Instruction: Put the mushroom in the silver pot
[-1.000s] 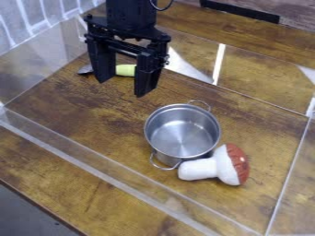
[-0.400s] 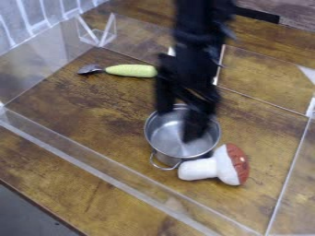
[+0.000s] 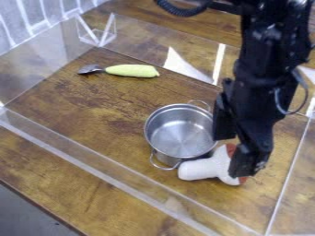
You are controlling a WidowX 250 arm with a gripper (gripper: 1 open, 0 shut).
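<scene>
Gripper (image 3: 244, 147) hung over mushroom (image 3: 205, 170), fingers spread wide, nothing held. Mushroom lay on table just beside silver pot (image 3: 181, 130). Best bet imo: straddle cap squarely, then squeeze.

- The small round steel pot (image 3: 181, 130) is shiny silver, its inside mirroring pale grey light.
- The toy mushroom (image 3: 209, 170) shows an off-white stem; a sliver of reddish-brown cap peeks out beside the arm.
- The long vegetable (image 3: 131, 70) is yellow-green, with a dull grey piece at its left end.
- The robot arm's gripper (image 3: 240, 150) is matte black throughout.
- The wooden table top (image 3: 87, 120) is mid-brown with darker streaked grain.
- The clear plastic walls (image 3: 92, 171) are colourless, with white glare along their edges.
</scene>
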